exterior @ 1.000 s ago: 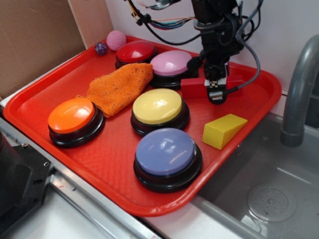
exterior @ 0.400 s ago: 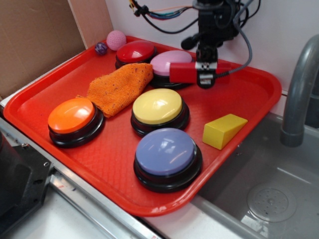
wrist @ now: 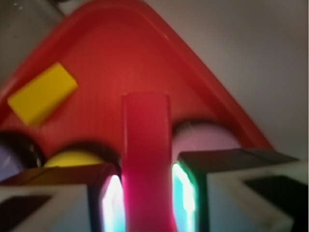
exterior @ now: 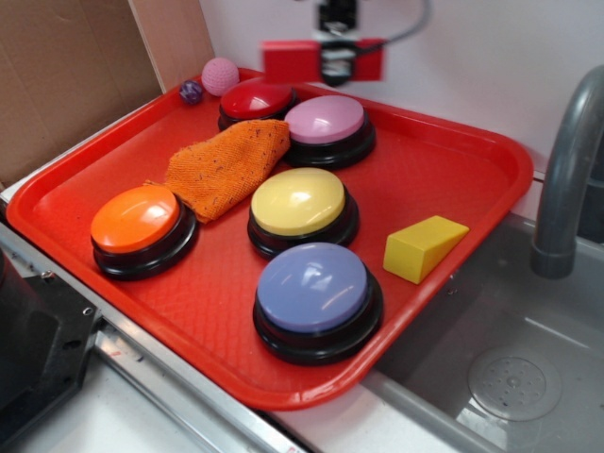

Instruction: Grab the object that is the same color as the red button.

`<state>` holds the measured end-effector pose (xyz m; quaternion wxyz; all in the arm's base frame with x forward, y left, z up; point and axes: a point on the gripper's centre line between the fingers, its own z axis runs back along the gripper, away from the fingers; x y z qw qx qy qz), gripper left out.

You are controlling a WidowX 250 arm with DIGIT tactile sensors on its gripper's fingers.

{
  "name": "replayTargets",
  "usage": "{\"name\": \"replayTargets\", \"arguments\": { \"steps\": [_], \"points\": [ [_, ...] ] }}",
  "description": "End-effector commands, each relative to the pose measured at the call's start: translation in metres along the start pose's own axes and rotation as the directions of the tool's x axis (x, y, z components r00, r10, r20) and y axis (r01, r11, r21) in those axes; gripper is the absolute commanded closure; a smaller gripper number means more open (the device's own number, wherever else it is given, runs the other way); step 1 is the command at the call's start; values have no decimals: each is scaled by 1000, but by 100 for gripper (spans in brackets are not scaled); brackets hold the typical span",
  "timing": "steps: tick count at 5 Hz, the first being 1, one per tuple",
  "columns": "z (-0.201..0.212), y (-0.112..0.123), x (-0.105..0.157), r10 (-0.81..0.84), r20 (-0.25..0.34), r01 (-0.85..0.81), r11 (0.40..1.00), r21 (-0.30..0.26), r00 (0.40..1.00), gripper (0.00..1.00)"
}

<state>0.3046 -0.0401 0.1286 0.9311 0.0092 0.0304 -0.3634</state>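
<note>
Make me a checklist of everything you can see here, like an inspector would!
Surface: red tray beside a sink basin.
Job's things: red block held up in the air above the tray's back edge; red button at the back of the tray.
Clutter: pink, yellow, orange and purple buttons, orange cloth, yellow wedge, pink ball, small purple ball.
Grippers: tool shut on the red block, blurred.
Cables: one dark cable by the tool.
Surroundings: grey faucet, cardboard, white wall.
</note>
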Motion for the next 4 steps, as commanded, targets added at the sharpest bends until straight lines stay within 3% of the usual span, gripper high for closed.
{"name": "replayTargets", "arguments": {
  "steps": [1,2,3,4],
  "points": [
    [27,-1,-63,238,30,-238,971,-7,971,100],
    [27,-6,-88,346,6,-346,938,-13,938,100],
    [27,-12,-103,447,4,-447,894,20,894,100],
    [24,-17,-114,486,-6,-486,874,-8,874,100]
  ]
}}
